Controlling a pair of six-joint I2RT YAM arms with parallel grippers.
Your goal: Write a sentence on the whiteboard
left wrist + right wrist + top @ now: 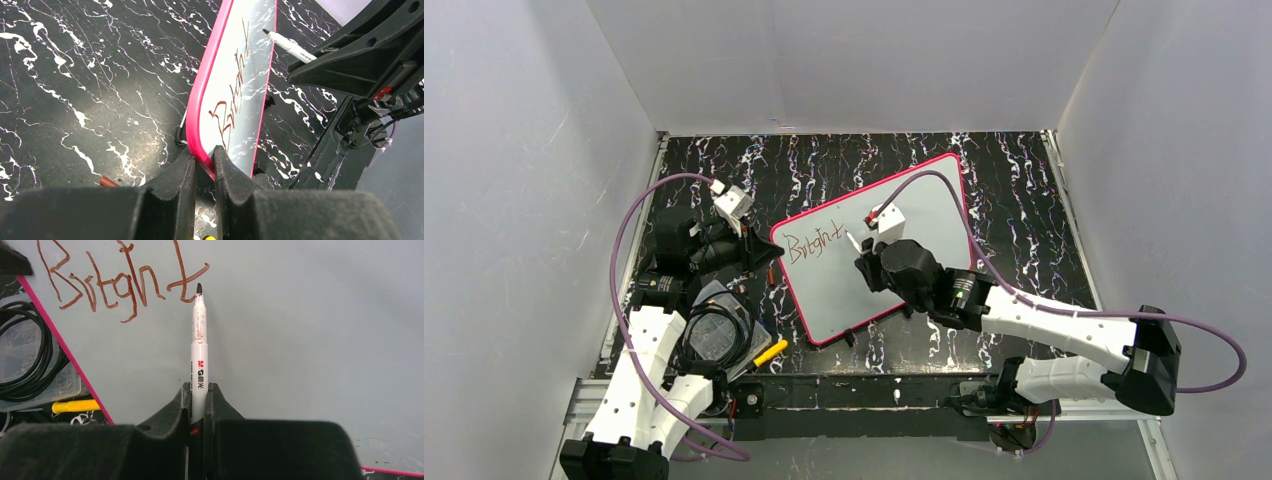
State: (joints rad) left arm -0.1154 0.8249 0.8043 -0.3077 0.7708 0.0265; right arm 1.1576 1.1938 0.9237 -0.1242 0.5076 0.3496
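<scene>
Your whiteboard [839,290] lies skewed on the bench [1024,200], a black slab with white marble veining. The board is a glossy white rectangle with a thin pink-red frame and rounded corners.

Your left claw [202,160] has its black fingers pressed onto the frame at the board's left edge, pinching it.

Your right claw [199,390] is clamped on a slim white marker [199,340] with printed lettering on the barrel and a dark tip pointing away from the wrist.

The sentence [120,282] reads only "Bright", in thin reddish-brown strokes near the board's left end. The tip sits just beside the foot of the final "t"; you cannot tell whether it touches the surface.

Beside the board's left edge you have a clear plastic box [714,335] holding a coiled black cable [30,360], with a yellow cylinder [771,352] next to it.
</scene>
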